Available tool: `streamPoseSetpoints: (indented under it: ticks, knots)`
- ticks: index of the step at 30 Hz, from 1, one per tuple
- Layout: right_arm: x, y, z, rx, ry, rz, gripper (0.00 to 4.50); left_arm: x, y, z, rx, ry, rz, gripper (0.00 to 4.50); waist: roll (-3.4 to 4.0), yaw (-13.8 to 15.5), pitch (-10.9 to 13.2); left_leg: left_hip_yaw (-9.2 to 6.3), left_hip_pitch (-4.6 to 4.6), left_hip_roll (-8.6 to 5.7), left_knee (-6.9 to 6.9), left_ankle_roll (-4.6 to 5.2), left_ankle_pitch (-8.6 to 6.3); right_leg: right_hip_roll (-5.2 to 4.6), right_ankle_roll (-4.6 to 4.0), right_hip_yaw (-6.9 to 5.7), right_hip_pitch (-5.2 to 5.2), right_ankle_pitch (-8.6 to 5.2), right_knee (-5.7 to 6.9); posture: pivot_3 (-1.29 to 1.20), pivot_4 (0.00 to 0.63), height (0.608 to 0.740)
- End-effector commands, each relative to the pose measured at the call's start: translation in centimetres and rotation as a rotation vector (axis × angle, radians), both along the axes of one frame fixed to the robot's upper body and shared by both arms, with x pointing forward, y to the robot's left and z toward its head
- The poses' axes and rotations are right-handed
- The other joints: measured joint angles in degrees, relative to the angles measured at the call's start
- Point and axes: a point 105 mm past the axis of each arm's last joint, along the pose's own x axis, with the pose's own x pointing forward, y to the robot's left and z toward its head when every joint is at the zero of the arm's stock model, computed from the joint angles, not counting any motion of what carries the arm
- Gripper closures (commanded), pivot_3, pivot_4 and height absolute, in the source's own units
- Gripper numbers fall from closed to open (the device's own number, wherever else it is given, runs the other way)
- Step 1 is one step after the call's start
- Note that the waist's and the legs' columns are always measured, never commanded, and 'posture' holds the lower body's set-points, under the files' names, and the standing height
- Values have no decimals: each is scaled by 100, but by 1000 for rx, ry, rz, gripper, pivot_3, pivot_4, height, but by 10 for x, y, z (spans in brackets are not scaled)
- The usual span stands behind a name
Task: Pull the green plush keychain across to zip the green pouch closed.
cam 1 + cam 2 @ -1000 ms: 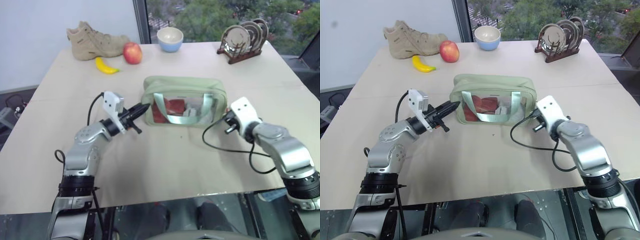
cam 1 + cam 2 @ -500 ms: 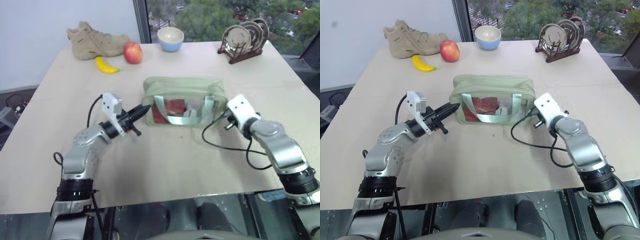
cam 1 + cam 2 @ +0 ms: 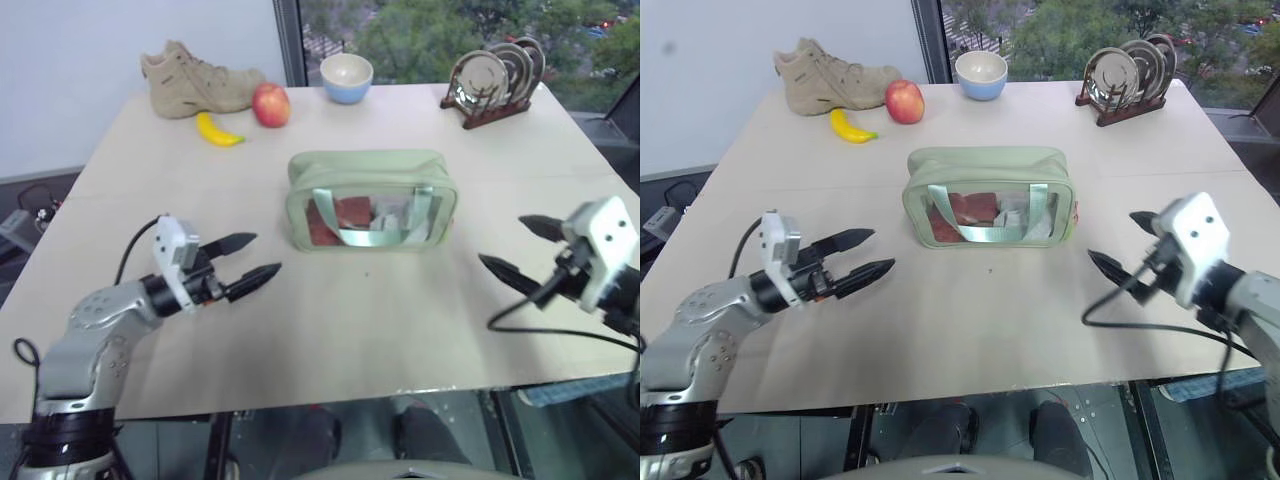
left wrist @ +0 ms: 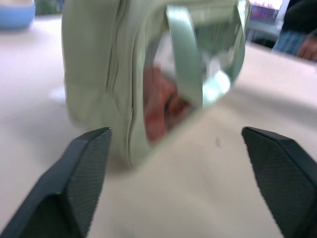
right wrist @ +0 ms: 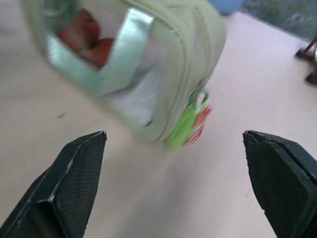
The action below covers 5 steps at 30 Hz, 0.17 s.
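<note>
Nearest the camera, at about 8 o'clock on the pale beige tabletop [image 3: 330, 330], the left gripper [image 3: 252, 260] hangs with its 2 black fingers spread wide and nothing between them. At about 4 o'clock the right gripper [image 3: 520, 250] is likewise wide apart and empty. Both stand well clear of the bag, 1 to each side.

At the table's centre sits the pale sage-green rectangular soft pouch [image 3: 372, 198] with a clear plastic front window, 1 light-green strap handle and reddish contents showing through. In the right wrist view the small bright lime-green fuzzy plush keychain [image 5: 182, 126] hangs from the zip pull at the pouch's right end, at the pouch's 3 o'clock, beside a small red-and-white tag [image 5: 199, 121]. The zip line running over the top looks drawn together along its visible length, so I judge the closing pull done and the pouch shut; the far end of the zip is too blurred to confirm. With neither gripper touching anything, little seems left beyond drawing the arms away.

Farther back, at about 11 o'clock, lie 1 yellow banana [image 3: 215, 131], 1 red apple [image 3: 271, 104] and 1 tan suede lace-up boot [image 3: 198, 83]. At 12 o'clock stands 1 light-blue ceramic bowl with a cream inside [image 3: 346, 77]. At about 1 o'clock a dark wooden rack [image 3: 486, 110] holds roughly 3 upright metal plates; their exact count is hard to tell.
</note>
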Motion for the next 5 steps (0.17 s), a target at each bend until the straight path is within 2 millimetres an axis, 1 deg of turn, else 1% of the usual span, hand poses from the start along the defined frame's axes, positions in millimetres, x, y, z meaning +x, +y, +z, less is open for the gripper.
streamPoseSetpoints:
  ticks: [1, 3, 5]
  knots:
    - [-18, -8, 9, -39, -30, -10, 0, -1, 10, 11, 63, -57, 39, 102, 2, 29, 1, 0, 4, 0, 2, 0, 0, 1, 1, 0, 4, 1, 0, 0, 150, 740]
    - [-23, -14, 7, -46, -26, -38, 0, 0, 10, 11, 52, -53, 41, 102, 2, 83, 1, -3, 4, 0, 2, 0, 0, 1, 4, -2, 7, 2, -1, 0, 150, 740]
    - [-23, -18, 5, -55, -29, -58, 0, -1, 6, 12, 22, -37, 19, 102, 2, 85, 1, -3, 6, 1, 2, 0, 0, 2, 4, -3, 11, 2, -1, 0, 150, 740]
